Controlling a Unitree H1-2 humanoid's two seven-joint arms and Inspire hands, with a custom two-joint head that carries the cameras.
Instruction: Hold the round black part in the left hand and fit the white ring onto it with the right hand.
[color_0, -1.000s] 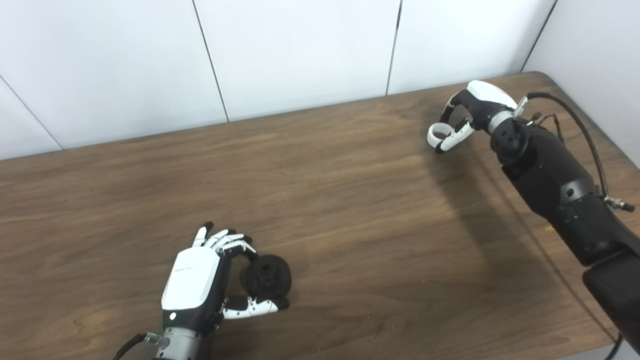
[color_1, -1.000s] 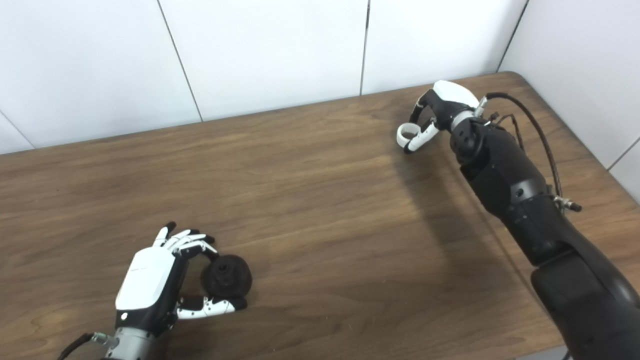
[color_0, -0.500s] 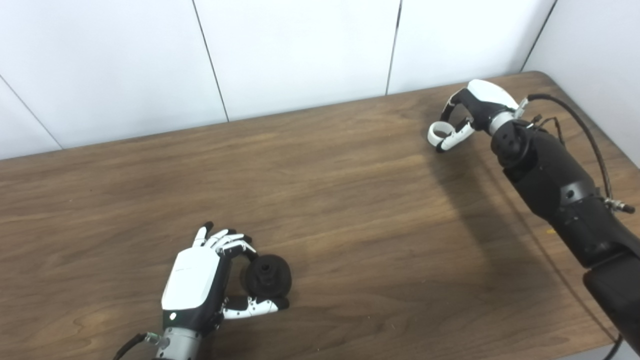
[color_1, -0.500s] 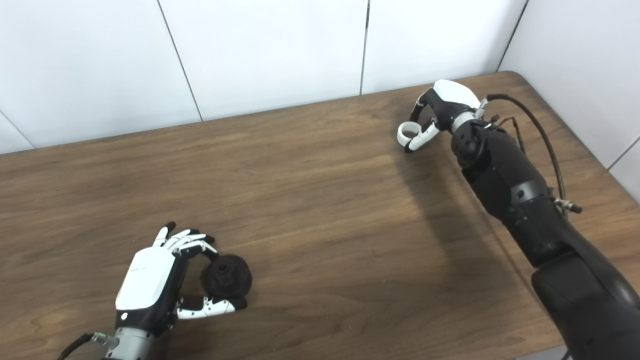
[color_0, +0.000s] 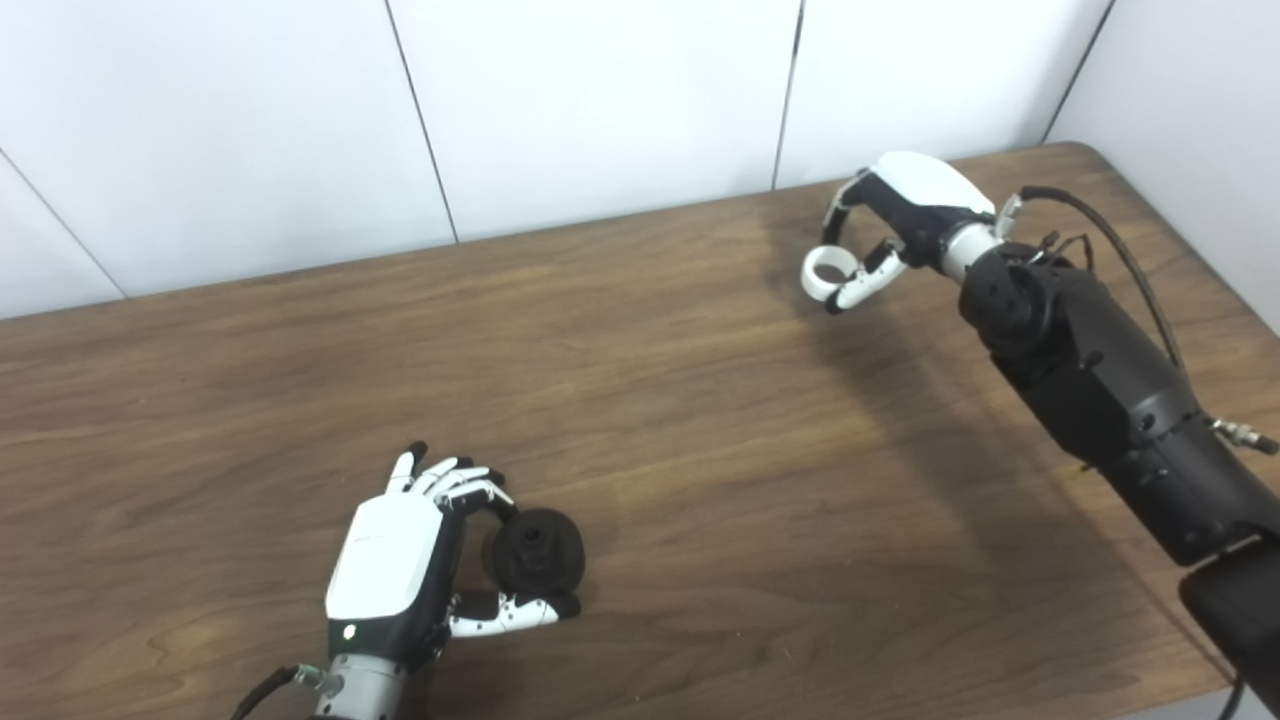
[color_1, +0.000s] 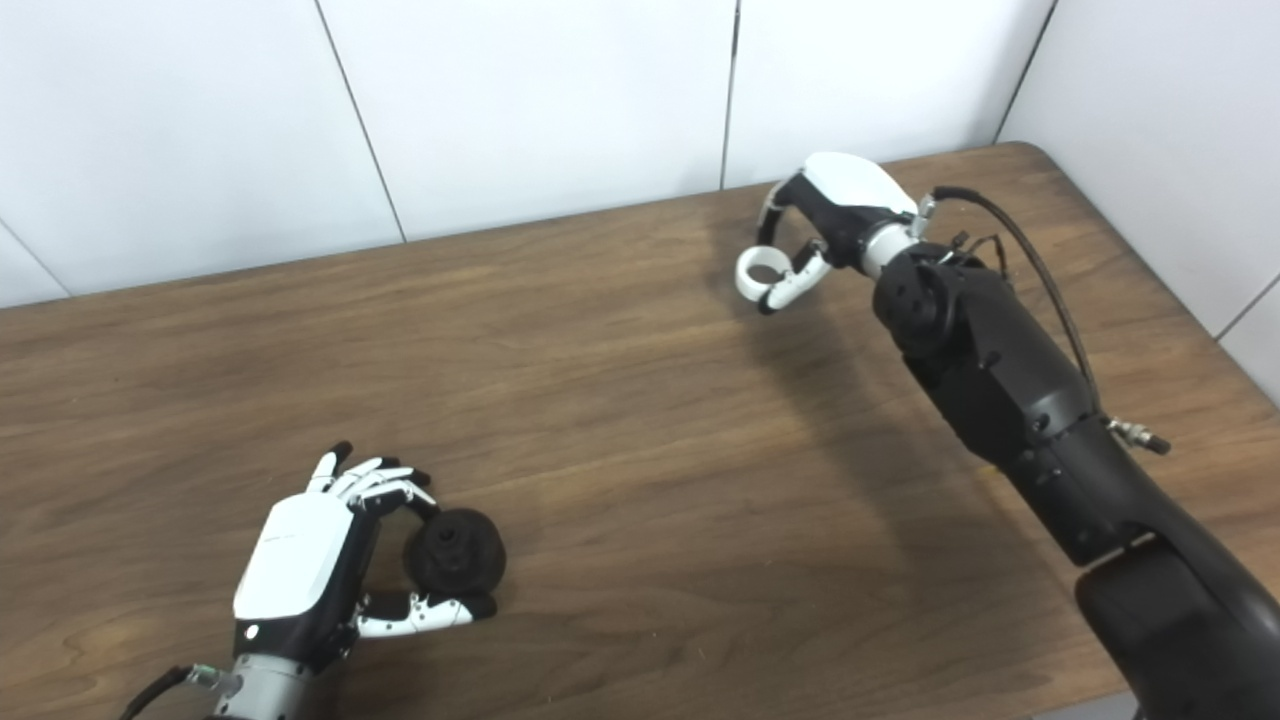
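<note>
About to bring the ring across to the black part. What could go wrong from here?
1. The white ring sits only at the fingertips of the right robot hand; it could slip out during the long carry over the table.
2. The left robot hand wraps fingers and thumb around the round black part, so they may block the ring from seating.
3. Any tilt between ring and part may jam the fit.

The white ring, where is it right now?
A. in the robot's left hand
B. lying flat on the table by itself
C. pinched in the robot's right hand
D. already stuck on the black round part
C: the white ring sits pinched in the right hand, far across the table from the round black part, which the left hand holds.
</note>
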